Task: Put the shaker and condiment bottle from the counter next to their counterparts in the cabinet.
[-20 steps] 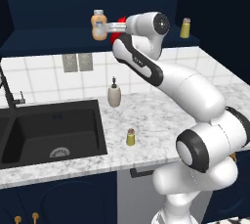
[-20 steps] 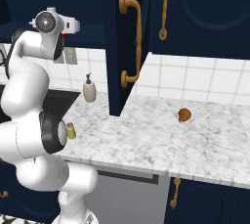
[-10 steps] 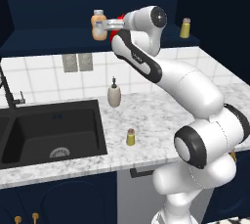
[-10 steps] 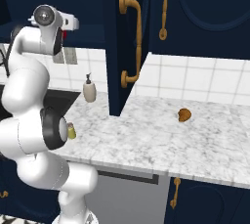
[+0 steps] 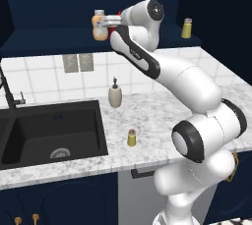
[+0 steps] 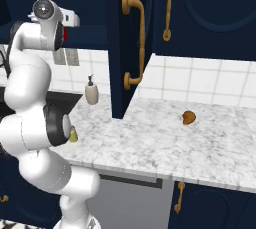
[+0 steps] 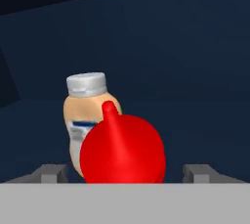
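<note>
Hand view shows the end effector [image 7: 123, 171] spread wide around the condiment bottle [image 7: 122, 149], orange-beige bottle [image 7: 84, 120] just behind.

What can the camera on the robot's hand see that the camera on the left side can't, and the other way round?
Hand view alone: the pale cap of the squat orange-beige bottle close up, and the red bottle's pointed nozzle.

Left base view alone: the black sink, the small olive-yellow shaker on the marbled counter, the beige pump dispenser, and a pale yellow shaker on the shelf.

Both: the slim red squeeze bottle beside the orange-beige bottle in the navy cabinet.
</note>
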Controlling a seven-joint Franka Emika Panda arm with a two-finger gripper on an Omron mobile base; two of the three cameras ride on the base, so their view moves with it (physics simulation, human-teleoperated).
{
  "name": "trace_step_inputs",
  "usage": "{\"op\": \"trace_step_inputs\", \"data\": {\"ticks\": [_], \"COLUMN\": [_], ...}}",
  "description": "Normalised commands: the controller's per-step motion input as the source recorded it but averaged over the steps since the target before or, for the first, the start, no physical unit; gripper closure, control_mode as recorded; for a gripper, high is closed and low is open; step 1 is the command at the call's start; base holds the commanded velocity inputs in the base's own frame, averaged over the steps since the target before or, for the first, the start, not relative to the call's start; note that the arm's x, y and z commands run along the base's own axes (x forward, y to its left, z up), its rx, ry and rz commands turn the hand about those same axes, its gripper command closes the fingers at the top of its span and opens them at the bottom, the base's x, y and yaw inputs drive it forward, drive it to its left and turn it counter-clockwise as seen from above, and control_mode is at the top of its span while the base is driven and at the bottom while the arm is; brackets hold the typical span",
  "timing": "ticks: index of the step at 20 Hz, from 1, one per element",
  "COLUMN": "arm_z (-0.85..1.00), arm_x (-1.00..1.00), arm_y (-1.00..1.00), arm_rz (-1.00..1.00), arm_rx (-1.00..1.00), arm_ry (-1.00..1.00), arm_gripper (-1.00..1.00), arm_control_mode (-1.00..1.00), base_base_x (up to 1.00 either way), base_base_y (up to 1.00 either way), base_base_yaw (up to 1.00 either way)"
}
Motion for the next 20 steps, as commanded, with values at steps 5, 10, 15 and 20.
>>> {"op": "trace_step_inputs", "data": {"ticks": [5,10,15,20], "arm_z": [-0.01,0.0,0.0,0.0], "arm_x": [0.39,0.49,0.02,-0.55], "arm_y": [0.0,0.01,0.02,0.0], "arm_rz": [0.0,0.0,0.0,0.0], "arm_rx": [-0.03,-0.12,-0.06,0.0], "arm_ry": [-0.01,-0.09,-0.11,-0.16], "arm_gripper": [-1.0,-1.0,-1.0,-1.0], "arm_control_mode": [-1.0,-1.0,-1.0,-1.0], "base_base_x": [0.0,0.0,0.0,0.0], "base_base_y": [0.0,0.0,0.0,0.0], "base_base_yaw": [0.0,0.0,0.0,0.0]}}
